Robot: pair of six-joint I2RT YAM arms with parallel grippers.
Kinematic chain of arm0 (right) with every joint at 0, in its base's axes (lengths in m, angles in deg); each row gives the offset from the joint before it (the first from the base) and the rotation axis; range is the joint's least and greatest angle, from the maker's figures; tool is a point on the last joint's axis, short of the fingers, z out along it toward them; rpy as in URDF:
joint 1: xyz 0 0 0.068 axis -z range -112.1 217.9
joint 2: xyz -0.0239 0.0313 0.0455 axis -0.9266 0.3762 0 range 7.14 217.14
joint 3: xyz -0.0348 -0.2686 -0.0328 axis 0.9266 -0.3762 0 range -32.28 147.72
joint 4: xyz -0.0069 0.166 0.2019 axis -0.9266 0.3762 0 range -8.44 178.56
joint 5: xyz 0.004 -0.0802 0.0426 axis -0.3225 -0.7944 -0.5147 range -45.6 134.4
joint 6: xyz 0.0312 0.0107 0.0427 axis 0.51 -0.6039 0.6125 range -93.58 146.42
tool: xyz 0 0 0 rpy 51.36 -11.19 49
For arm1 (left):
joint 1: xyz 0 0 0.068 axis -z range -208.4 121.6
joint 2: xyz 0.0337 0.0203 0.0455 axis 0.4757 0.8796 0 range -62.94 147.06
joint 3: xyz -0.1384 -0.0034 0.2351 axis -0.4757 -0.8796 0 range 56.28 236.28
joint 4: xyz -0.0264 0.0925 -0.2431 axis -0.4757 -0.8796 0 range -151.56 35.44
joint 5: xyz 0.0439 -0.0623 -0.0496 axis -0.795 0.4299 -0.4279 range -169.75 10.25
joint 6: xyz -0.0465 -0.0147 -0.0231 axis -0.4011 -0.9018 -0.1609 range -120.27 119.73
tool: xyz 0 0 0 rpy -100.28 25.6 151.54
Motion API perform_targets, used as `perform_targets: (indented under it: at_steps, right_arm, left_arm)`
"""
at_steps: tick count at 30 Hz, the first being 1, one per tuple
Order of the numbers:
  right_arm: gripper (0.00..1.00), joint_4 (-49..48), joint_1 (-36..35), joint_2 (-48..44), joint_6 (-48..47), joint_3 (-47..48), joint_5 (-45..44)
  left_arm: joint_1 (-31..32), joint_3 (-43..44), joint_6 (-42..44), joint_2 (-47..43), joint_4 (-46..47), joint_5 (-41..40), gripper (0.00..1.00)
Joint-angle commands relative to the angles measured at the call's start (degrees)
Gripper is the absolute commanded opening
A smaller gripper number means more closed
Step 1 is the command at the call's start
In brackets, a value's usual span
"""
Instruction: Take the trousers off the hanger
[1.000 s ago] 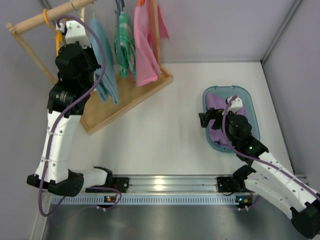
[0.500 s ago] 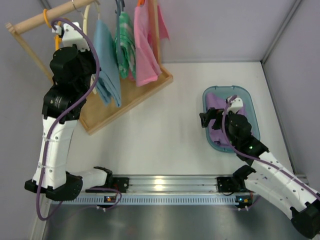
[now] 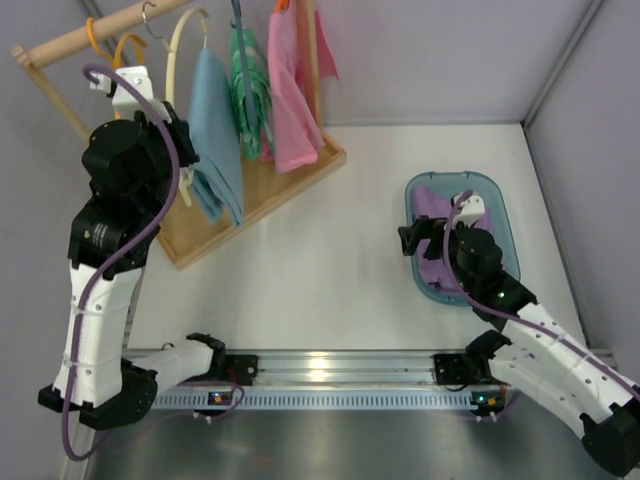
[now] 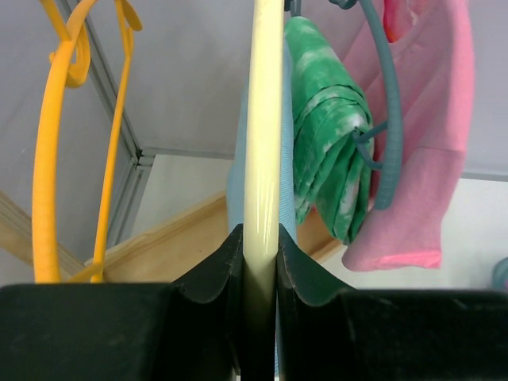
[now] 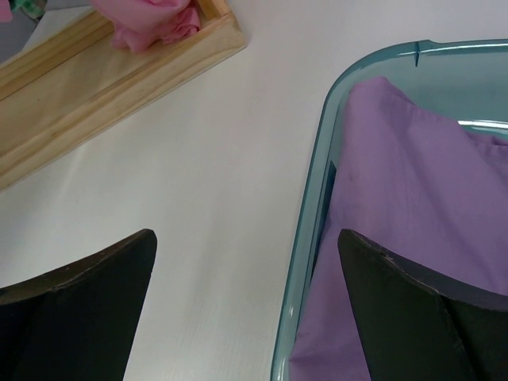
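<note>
Left claw [image 4: 260, 238]: closed on the hanger [image 4: 263, 119]. In the wrist view you see the thin cream frame pinched between the two dark fingers.
Right claw [image 5: 246, 238]: wide open and holding nothing. It hovers at the near right, over the left rim of a teal bin [image 5: 313, 198] with a purple cloth [image 5: 413, 182] in it.
The trousers [image 3: 215, 130]: light blue, draped over the hanger at the far left, above the wooden rack base [image 3: 250, 200]. They are not yet off.
Neighbours: a yellow-orange hanger [image 4: 44, 159] is just to the left. A green patterned garment [image 4: 325, 143] and a pink garment [image 4: 429, 159] hang just to the right.
Hook: too small to tell whether it sits on the wooden rail [image 3: 90, 35].
Step in hand: you appear to have the hanger secured, with the cloth itself untouched, so this looks like an early stage.
Next move: likely bring the hanger clear of the rack without snagging its neighbours. Keep the grip firm, as the thin frame could swivel. Your right claw is well apart from the trousers and must cross the counter [image 3: 350, 220] to pull them free.
</note>
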Motion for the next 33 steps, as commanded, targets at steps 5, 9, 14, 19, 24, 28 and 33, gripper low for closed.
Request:
perform_targets:
  at_steps: [5, 9, 14, 19, 24, 28, 33]
  right_arm:
    - [0.99, -1.2, -0.6, -3.2, 0.3, 2.3, 0.9]
    - [0.99, -2.4, -0.8, -3.7, 0.5, 2.1, 4.1]
    - [0.99, -4.1, -0.8, -2.1, 0.9, 3.0, 8.4]
    - [0.99, -5.2, -0.9, -1.2, 1.7, 5.0, 12.0]
    - [0.99, -8.8, -2.1, 0.6, 2.1, 8.9, 19.7]
    - [0.99, -11.3, -7.7, 4.5, -0.1, 13.1, 20.2]
    - [1.00, -8.1, -16.3, 11.8, -5.9, 19.9, 11.0]
  left_arm:
    - [0.4, 1.1, -6.3, -7.1, 8.8, 8.0, 0.00]
    - [0.4, -3.5, -7.2, -10.8, 8.6, 8.6, 0.00]
    - [0.4, -2.8, -8.1, -13.9, 4.7, 12.4, 0.00]
    - [0.3, -5.6, -10.3, -17.6, 2.6, 17.2, 0.00]
    - [0.2, -9.1, -12.4, -22.5, -0.7, 19.5, 0.00]
    - [-1.8, -12.3, -13.7, -27.3, -1.4, 26.3, 0.00]
    - [-5.3, -14.0, -17.0, -31.6, -2.4, 33.7, 0.00]
